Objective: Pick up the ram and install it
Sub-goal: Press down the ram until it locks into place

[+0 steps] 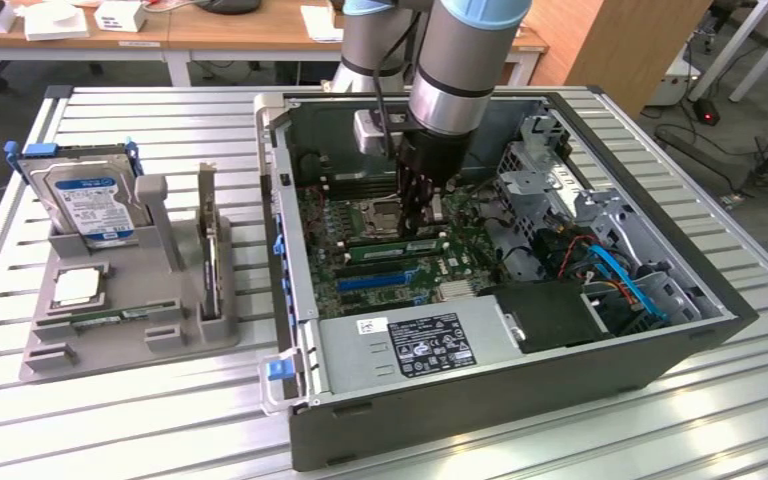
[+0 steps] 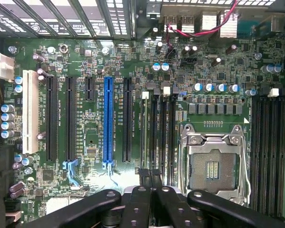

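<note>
Inside the open grey computer case (image 1: 651, 345), the black 2-finger gripper (image 2: 151, 183) is closed over the black memory slots (image 2: 164, 133) beside the empty processor socket (image 2: 213, 164). The thin green ram stick (image 1: 381, 247) appears to stand in 1 slot below. I judge this the seating step, which calls for straight, even downward pressure.

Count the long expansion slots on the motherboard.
5, side by side: a white slot, two black slots, a blue slot, another black slot. The tool may hide more.
</note>
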Controlling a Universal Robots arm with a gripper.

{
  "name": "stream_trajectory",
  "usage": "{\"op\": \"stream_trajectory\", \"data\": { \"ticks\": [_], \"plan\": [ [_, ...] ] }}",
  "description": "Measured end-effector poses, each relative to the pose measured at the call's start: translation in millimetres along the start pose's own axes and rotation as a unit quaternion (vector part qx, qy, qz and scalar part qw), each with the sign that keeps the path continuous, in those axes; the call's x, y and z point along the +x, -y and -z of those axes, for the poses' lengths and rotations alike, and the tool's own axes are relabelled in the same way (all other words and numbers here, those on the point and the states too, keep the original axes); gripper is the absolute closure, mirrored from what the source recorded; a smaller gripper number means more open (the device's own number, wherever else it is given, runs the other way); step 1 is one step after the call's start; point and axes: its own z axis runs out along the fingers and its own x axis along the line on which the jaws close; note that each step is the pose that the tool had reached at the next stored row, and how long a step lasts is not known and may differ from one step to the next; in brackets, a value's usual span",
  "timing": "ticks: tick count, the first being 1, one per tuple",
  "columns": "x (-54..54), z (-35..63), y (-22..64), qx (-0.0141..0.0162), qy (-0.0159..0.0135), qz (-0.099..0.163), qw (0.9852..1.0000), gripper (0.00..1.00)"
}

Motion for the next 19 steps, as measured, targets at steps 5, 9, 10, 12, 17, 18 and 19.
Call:
{"op": "stream_trajectory", "data": {
  "ticks": [5, 9, 10, 12, 17, 18, 19],
  "plan": [
    [0.0, 1.5, -0.1, -0.0001, -0.0002, 0.000, 1.0000, 0.91],
    [0.0, 1.8, -0.1, 0.0000, 0.0000, 0.000, 1.0000, 0.91],
    [0.0, 1.8, -0.1, 0.0000, 0.0000, 0.000, 1.0000, 0.91],
    [0.0, 1.8, -0.1, 0.0000, 0.0000, 0.000, 1.0000, 0.91],
    [0.0, 1.8, -0.1, 0.0000, 0.0000, 0.000, 1.0000, 0.91],
    [0.0, 1.8, -0.1, 0.0000, 0.0000, 0.000, 1.0000, 0.91],
    [0.0, 1.8, -0.1, 0.0000, 0.0000, 0.000, 1.0000, 0.91]
  ]
}}
